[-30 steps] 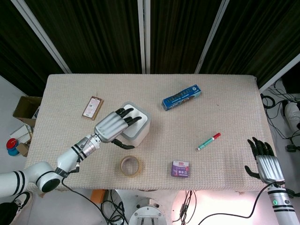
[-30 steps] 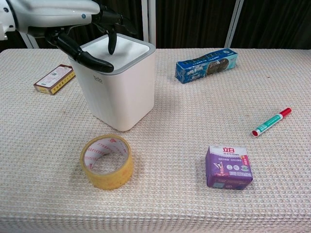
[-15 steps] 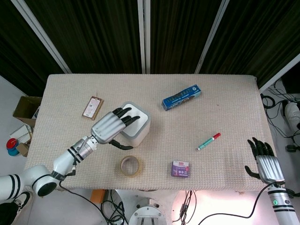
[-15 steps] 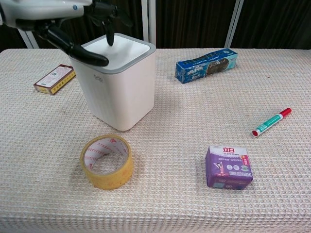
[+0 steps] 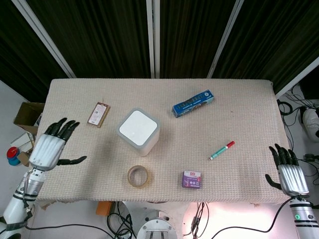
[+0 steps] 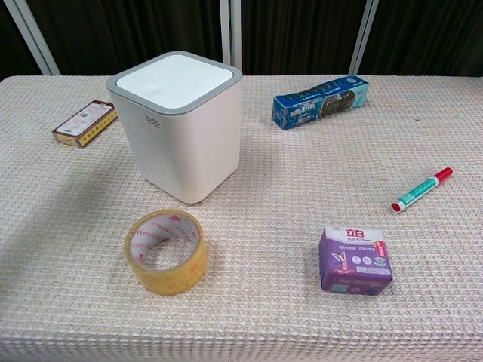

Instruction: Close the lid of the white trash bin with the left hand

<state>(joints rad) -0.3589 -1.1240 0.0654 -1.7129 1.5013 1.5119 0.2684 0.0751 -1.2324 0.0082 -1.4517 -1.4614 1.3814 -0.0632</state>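
Observation:
The white trash bin (image 5: 138,132) (image 6: 181,128) stands left of the table's middle, its flat white lid lying level inside the grey rim. My left hand (image 5: 50,147) is far off at the table's left edge, fingers spread, holding nothing. At the front right corner my right hand (image 5: 287,173) rests with its fingers apart and nothing in it. Neither hand shows in the chest view.
A roll of yellow tape (image 5: 138,176) (image 6: 166,250) lies in front of the bin. A brown packet (image 5: 98,114) sits to its left, a blue box (image 5: 193,103) behind to the right. A green marker (image 5: 221,150) and a purple packet (image 5: 192,179) lie right.
My left hand has lifted off the bin's lid and pulled back left to the table's edge. The bin stayed where it was, and the right hand shifted a little to the right.

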